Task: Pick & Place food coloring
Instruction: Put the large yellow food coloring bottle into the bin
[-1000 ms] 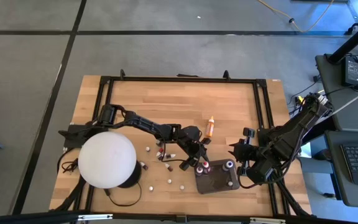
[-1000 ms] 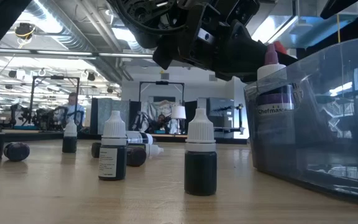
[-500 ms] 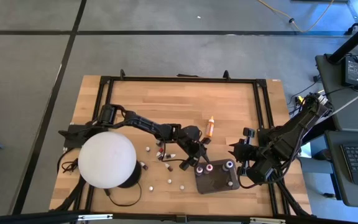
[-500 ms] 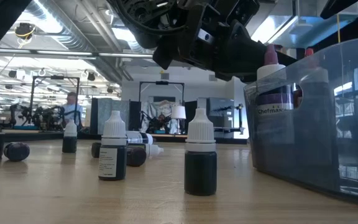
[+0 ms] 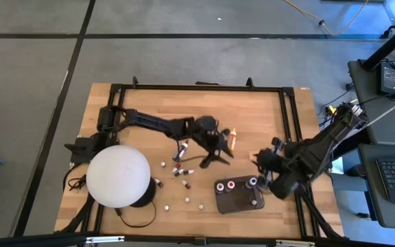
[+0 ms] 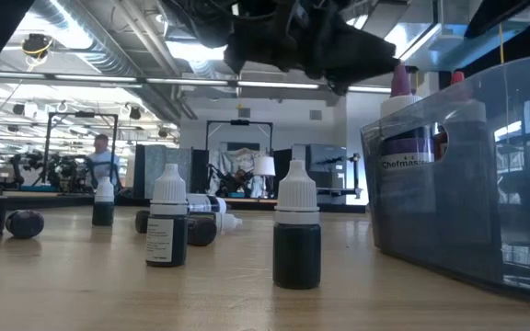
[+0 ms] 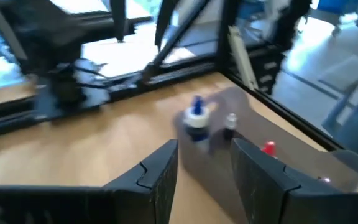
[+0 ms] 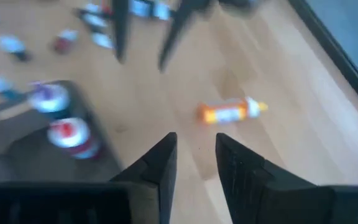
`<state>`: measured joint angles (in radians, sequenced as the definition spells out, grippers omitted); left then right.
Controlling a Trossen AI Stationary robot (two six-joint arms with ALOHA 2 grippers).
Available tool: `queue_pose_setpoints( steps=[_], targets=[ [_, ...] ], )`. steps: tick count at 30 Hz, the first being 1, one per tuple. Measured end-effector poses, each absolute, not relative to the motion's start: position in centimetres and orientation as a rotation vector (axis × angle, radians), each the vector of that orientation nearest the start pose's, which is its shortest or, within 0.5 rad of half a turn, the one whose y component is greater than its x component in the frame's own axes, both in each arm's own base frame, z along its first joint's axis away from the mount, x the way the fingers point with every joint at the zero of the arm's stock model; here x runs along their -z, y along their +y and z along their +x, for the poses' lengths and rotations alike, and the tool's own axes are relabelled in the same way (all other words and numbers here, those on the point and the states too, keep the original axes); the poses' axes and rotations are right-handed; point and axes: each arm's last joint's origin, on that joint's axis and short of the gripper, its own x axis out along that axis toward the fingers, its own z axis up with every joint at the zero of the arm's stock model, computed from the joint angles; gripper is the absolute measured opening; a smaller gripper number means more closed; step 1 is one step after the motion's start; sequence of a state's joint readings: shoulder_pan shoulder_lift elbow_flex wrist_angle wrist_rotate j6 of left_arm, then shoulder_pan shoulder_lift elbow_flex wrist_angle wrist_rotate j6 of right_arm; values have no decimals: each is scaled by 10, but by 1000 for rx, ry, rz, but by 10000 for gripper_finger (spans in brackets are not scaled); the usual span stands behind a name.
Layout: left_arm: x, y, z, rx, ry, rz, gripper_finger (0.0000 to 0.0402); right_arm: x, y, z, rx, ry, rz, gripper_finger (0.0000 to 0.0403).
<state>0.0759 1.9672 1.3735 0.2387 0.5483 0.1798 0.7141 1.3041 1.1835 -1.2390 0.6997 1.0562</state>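
Note:
The food coloring bottles are tiny. Several (image 5: pixel 177 168) stand or lie scattered on the wood table between the white dome and the tray. Four more (image 5: pixel 232 184) stand upright in the dark grey tray (image 5: pixel 238 199). A longer orange one (image 5: pixel 232 138) lies on its side toward the far edge. My left gripper (image 5: pixel 217 161) hovers open and empty above the table, on the far side of the tray's left end; its wrist view looks past the fingers (image 7: pixel 160 171) at the tray (image 7: pixel 241 124). My right gripper (image 5: pixel 260 159) hangs open and empty, on the far side of the tray's right end.
A big white dome (image 5: pixel 118 176) stands at the near left. A black frame (image 5: pixel 290 123) borders the table's far and right sides. In the low view two bottles (image 6: pixel 297 234) stand upright in front of the tray's wall (image 6: pixel 467 184).
My left gripper has risen from the tray's left end and gone toward the table's far edge, staying open. The bottles in the tray stay upright. My right gripper has rolled about its own axis, almost in place.

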Motion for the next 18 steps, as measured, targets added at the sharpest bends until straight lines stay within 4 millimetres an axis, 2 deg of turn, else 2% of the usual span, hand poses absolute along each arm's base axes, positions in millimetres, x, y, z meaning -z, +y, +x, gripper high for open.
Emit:
queue_pose_setpoints(
  steps=[3, 6, 10, 14, 18],
  targets=[
    [-234, 40, 432, 438, 282, 21, 145, -298, 111, 183, 599, 936, 135, 114],
    [-232, 58, 415, 391, 301, 3, 143, -299, 91, 188, 702, 965, 158, 114],
    [-234, 76, 386, 336, 316, -15, 146, -305, 67, 191, 738, 984, 161, 114],
    [-240, 85, 343, 282, 289, -21, 148, -314, 52, 191, 701, 953, 148, 114],
    [-242, 81, 302, 246, 214, -32, 145, -315, 44, 191, 625, 871, 127, 114]
  ],
)
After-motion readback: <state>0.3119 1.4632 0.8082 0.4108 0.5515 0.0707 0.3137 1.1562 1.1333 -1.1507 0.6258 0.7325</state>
